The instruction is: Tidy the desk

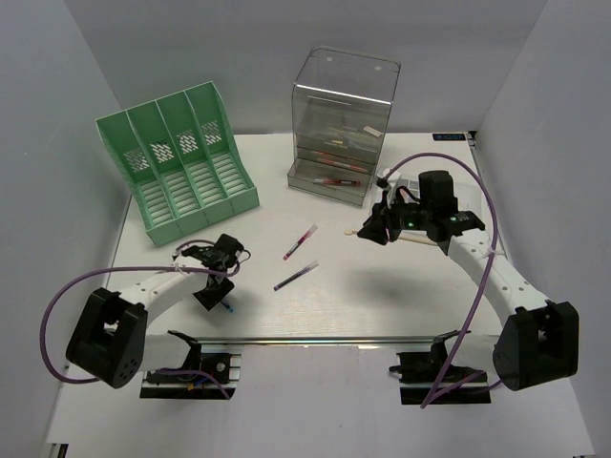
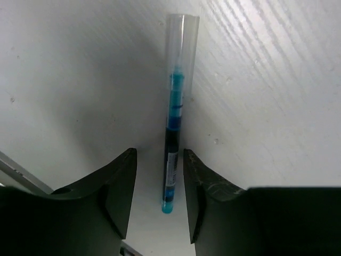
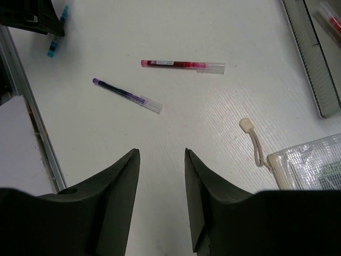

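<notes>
clock face = top view from desk centre, 6 nearest the arm bases. the desk [image 1: 325,315] fills the view, silver rail [image 1: 315,339] along its 6 o'clock edge, grey walls round the rest.

left gripper [image 2: 160,160] at 8 o'clock, nose down, jaws part open and straddling the blue pen [image 2: 175,106]. a gap shows on each side, so no grip yet and nothing held. looks like the set-up for a pinch pick.

purple pen [image 3: 127,96] sits just off centre toward 6, red pen [image 3: 181,65] near it toward 12, both loose and flat.

right gripper [image 3: 160,160] at 3 o'clock, raised, jaws about half open, empty. it's just beside a mesh pouch [image 3: 311,162] whose cord toggle [image 3: 245,125] trails toward centre.

green file rack [image 1: 181,162] at 11, clear drawer box [image 1: 344,124] at 1, both at the far edge, probably the destinations.

count: 3 loose pens, 1 pouch, 1 rack with 4 slots, 1 drawer box. pens inside its drawers are too small to count.
</notes>
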